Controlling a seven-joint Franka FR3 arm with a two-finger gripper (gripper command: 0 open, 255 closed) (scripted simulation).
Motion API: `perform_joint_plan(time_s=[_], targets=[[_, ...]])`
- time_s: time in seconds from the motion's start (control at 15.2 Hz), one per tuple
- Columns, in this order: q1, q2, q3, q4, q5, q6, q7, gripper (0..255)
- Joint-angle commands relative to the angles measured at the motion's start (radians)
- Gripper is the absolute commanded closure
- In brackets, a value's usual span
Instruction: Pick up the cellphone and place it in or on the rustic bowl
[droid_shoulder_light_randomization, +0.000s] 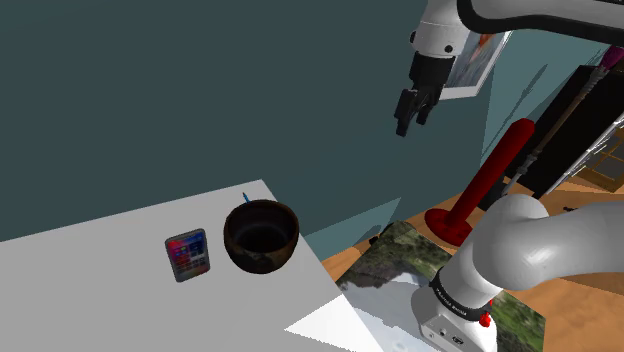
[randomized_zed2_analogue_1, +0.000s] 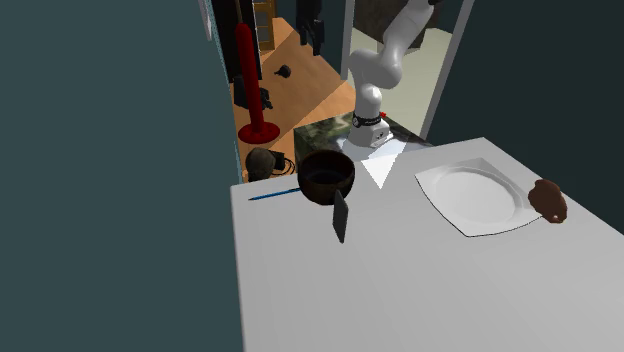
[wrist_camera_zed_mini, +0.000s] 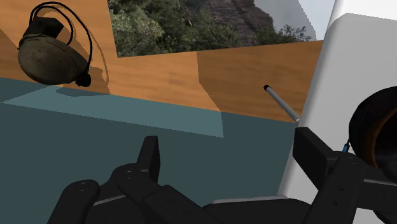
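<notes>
The cellphone (droid_shoulder_light_randomization: 187, 254) shows a colourful screen and stands nearly on edge on the white table (droid_shoulder_light_randomization: 90, 300), just beside the dark brown bowl (droid_shoulder_light_randomization: 260, 235). In the second exterior view the cellphone (randomized_zed2_analogue_1: 341, 217) appears as a dark slab in front of the bowl (randomized_zed2_analogue_1: 327, 176). My black gripper (droid_shoulder_light_randomization: 405, 125) hangs high in the air, well above and off to the shoulder view's right of the bowl, beyond the table's edge. In the wrist view the gripper (wrist_camera_zed_mini: 229, 151) is open with nothing between its fingers, and the bowl's rim (wrist_camera_zed_mini: 375, 130) shows past one finger.
A white square plate (randomized_zed2_analogue_1: 475, 195) and a brown lump (randomized_zed2_analogue_1: 549, 200) lie on the table's other side. A blue pen (randomized_zed2_analogue_1: 273, 193) rests behind the bowl. On the floor stand a red post (droid_shoulder_light_randomization: 480, 195) and a round dark object with cords (wrist_camera_zed_mini: 51, 54).
</notes>
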Motion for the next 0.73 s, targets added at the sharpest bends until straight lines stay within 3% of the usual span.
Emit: perform_joint_plan(time_s=[0.0,0.66], targets=[[0.0,0.0,0.0,0.0,0.0,0.0,0.0,0],[0.07,0.162,0.176,-0.001,0.137,0.174,0.19,0]])
